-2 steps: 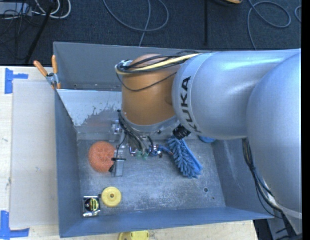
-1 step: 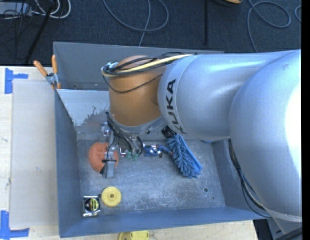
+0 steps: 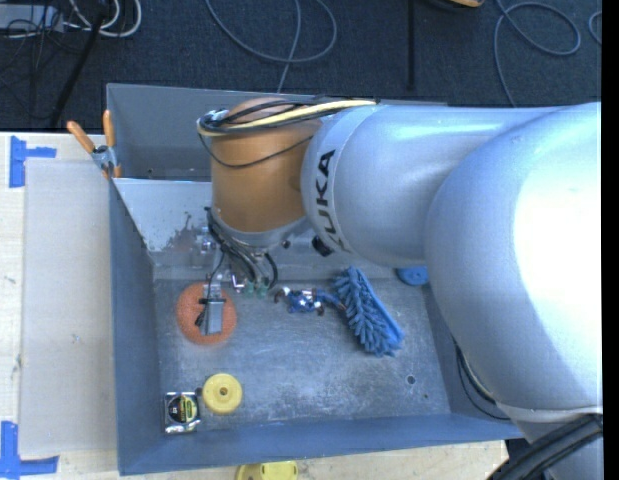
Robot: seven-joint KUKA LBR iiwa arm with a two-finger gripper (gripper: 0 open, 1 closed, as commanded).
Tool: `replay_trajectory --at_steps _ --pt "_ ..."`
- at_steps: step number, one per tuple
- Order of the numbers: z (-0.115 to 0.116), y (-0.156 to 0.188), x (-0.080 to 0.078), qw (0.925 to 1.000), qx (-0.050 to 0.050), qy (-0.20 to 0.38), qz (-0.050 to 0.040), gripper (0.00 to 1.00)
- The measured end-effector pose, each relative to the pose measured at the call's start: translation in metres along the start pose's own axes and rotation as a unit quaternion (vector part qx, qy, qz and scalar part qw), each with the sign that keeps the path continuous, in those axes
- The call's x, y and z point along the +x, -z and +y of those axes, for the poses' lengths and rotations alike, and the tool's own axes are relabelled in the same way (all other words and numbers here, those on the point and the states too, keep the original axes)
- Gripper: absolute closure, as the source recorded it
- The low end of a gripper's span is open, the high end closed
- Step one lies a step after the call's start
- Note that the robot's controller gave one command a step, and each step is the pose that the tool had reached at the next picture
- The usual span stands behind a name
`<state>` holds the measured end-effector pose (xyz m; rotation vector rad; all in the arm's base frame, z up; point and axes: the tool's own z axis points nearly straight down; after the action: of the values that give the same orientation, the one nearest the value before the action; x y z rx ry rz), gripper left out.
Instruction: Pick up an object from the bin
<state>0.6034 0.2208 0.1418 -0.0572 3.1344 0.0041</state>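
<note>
Down in the left half of the bin (image 3: 309,378), the camera view shows the gripper (image 3: 213,317) lowered onto an orange disc (image 3: 189,320). The disc is flat, round and dull orange, with a slightly rough, mottled face, and it lies flat on the grey floor. It sits near the left wall, about midway between the back and front walls. The gripper's grey tip covers the disc's middle and right part, so only the left side and lower rim show plainly. Whether the claw is released or clenched cannot be told from this angle, and nothing shows the disc gripped.

Above the gripper, the orange cover (image 3: 254,183) on the wrist hangs over the back of the bin, with dark cables looping beneath it. The silver arm (image 3: 439,198) comes in from the right and hides much of that side.

Right of the disc, apart from it, lies a small blue and metal piece (image 3: 305,301). Just beyond that is a blue brush (image 3: 369,313) with its bristles facing up, set slantwise. A blue scrap (image 3: 413,275) shows at the arm's edge. Near the front wall a yellow wheel (image 3: 222,393) sits just beside a tape measure (image 3: 181,410), both well apart from the disc.
</note>
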Motion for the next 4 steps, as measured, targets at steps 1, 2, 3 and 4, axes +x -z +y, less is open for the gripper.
replay_trajectory --at_steps 1,2,3,4 --pt "-0.009 -0.044 0.013 1.0 0.001 -0.007 0.0047 0.0" --pt "-0.011 -0.071 -0.011 0.9975 0.001 -0.07 0.0029 1.0" --pt "-0.011 -0.071 -0.011 0.9975 0.001 -0.071 0.0029 1.0" --pt "-0.016 -0.018 0.009 0.9973 0.003 -0.074 0.0074 1.0"
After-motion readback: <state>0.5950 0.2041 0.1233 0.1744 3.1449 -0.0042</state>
